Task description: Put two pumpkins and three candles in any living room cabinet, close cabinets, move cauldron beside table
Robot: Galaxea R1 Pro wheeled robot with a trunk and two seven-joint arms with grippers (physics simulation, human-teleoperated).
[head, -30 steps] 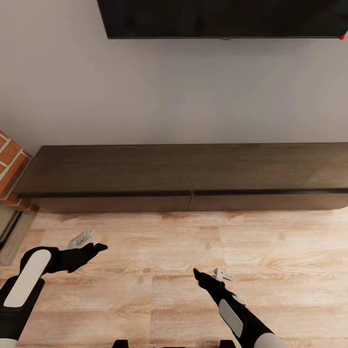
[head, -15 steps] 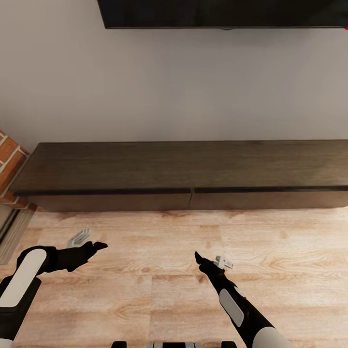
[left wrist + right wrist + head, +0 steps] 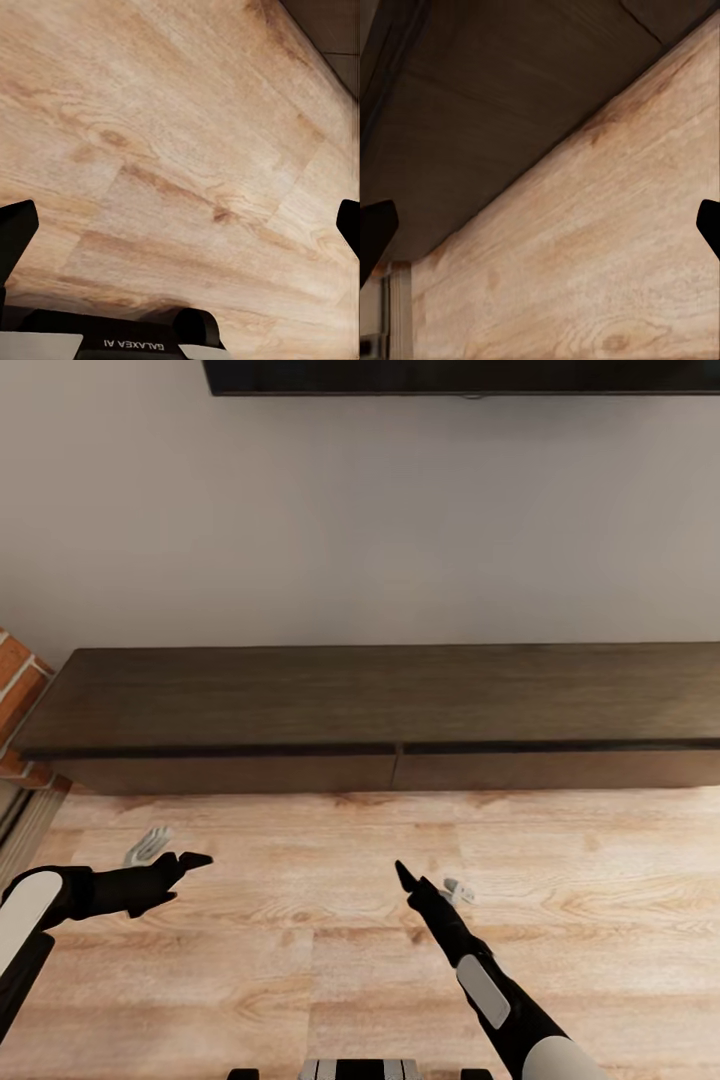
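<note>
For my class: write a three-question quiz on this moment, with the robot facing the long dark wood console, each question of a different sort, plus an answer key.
1. True or false: both drawer fronts of the cabinet are shut.
2. What lies under the left gripper in its wrist view? A) rug B) wood floor C) tiles
3. Fill in: the fingers of the right gripper stand wide ____, with nothing between them.

Key: 1 true; 2 B; 3 apart

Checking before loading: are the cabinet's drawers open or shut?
Shut: both drawer fronts of the cabinet sit flush, no pale inside showing.
</note>
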